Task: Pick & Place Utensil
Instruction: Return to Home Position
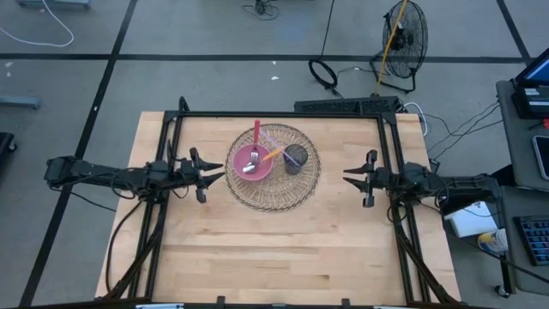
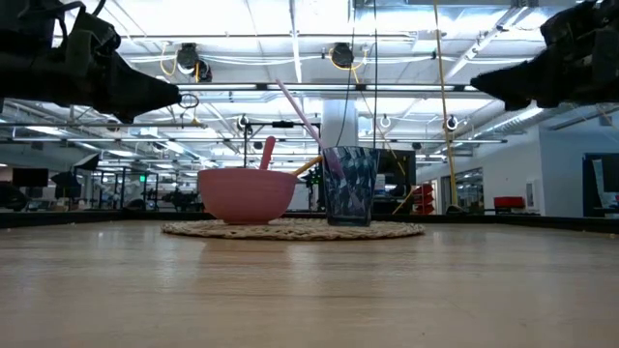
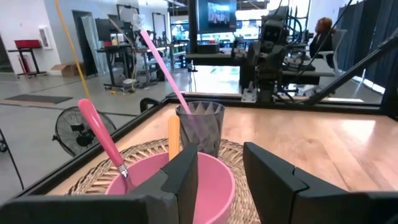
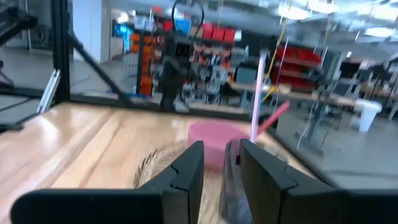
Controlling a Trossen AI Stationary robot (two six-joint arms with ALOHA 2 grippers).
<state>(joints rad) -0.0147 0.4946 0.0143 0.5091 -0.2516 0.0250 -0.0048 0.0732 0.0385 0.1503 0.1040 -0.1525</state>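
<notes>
A pink bowl (image 1: 250, 163) and a dark glass cup (image 1: 294, 158) stand side by side on a round woven mat (image 1: 273, 193). A fork with a red handle (image 1: 256, 136) lies with its metal head in the bowl and leans on the bowl's far rim. A long pink stick (image 3: 158, 56) stands tilted in the cup, and an orange utensil (image 3: 173, 134) leans in the bowl. My left gripper (image 1: 213, 178) hovers open to the left of the bowl (image 3: 208, 177). My right gripper (image 1: 353, 178) hovers open to the right of the cup, with the bowl (image 4: 214, 134) beyond it.
A black frame (image 1: 274, 114) borders the table's far, left and right sides. Bare wood (image 1: 274, 249) stretches from the mat to the near edge. Both arms hang well above the tabletop in the low view (image 2: 135, 92) (image 2: 522, 82). A floor fan (image 1: 401, 39) stands beyond the table.
</notes>
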